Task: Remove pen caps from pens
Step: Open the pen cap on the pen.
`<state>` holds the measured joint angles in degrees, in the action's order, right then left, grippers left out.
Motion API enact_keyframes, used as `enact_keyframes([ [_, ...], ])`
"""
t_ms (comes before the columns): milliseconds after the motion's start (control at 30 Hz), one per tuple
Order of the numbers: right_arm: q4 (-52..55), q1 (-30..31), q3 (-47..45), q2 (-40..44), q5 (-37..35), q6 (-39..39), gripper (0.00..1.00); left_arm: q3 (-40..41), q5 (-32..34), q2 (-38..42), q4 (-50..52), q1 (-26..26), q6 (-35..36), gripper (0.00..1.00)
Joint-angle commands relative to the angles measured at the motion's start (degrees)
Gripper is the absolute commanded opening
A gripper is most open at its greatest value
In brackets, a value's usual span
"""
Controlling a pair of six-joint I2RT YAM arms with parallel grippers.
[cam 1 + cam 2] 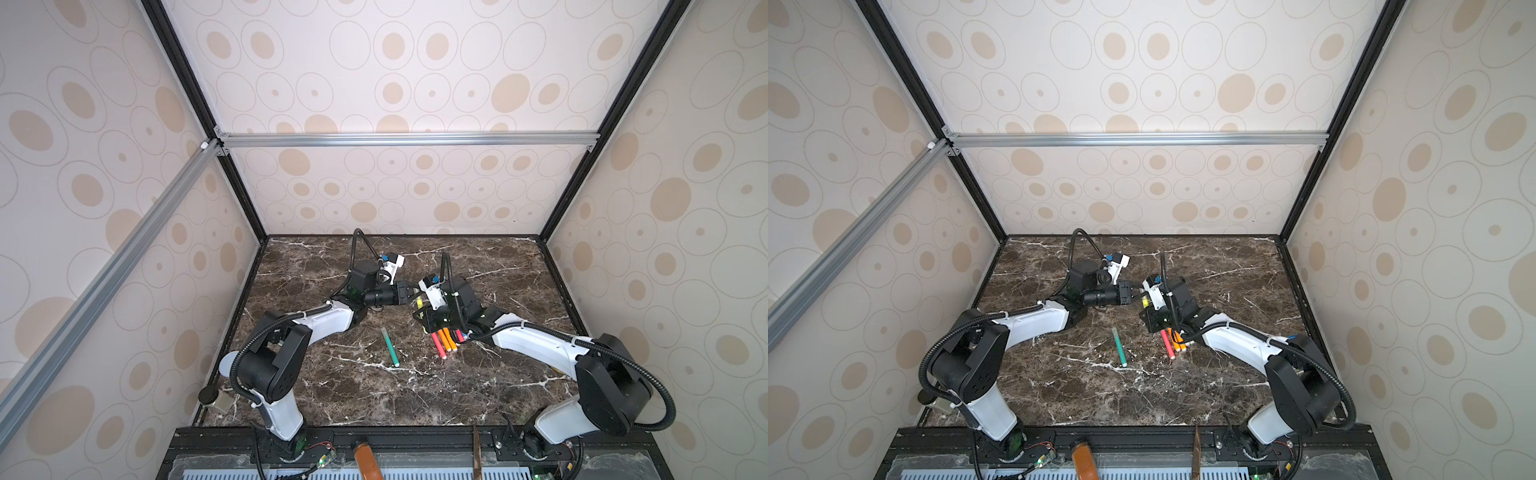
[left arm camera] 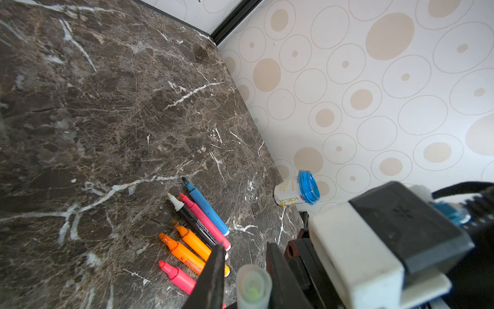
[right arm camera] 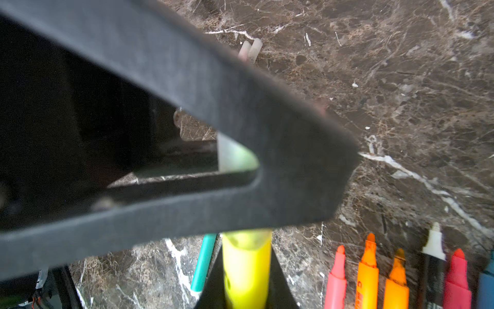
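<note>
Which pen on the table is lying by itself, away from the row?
The green pen, alone mid-table; the pink, orange, black and blue pens lie side by side.

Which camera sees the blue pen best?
The left wrist view: the whole blue pen lies there, tip bare, next to a pink pen. The right wrist view catches only a sliver at its edge. In both top views I cannot make it out.

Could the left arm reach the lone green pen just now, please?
Probably: the green pen lies in the open nearby, but the left gripper is busy closing in on the yellow pen's cap.
</note>
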<state>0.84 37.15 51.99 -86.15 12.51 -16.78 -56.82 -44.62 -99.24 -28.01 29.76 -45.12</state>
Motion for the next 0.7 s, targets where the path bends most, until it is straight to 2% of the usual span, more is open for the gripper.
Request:
enact_keyframes([
  [0, -0.58, -0.05, 1.71, -0.59, -1.04, -0.84, 0.0, -2.06, 0.33, -0.78, 0.3, 0.74, 1.51, 0.27],
  [167, 0.39, 0.03, 2.28, -0.86, -2.01, -1.53, 0.0, -1.83, 0.41, -0.69, 0.38, 0.82, 1.62, 0.25],
  [367, 0.39, -0.05, 2.66, -1.06, -1.44, -1.75, 0.0, -1.83, 0.24, -0.54, 0.27, 0.81, 1.71, 0.18],
  [567, 0.48, 0.0, 2.29, -0.87, -1.52, -1.68, 0.0, -1.72, 0.24, -0.38, 0.25, 0.83, 1.88, 0.0],
  [667, 0.58, 0.01, 2.13, -0.77, -1.62, -1.73, 0.0, -1.71, 0.32, -0.21, 0.21, 0.82, 2.03, 0.0],
])
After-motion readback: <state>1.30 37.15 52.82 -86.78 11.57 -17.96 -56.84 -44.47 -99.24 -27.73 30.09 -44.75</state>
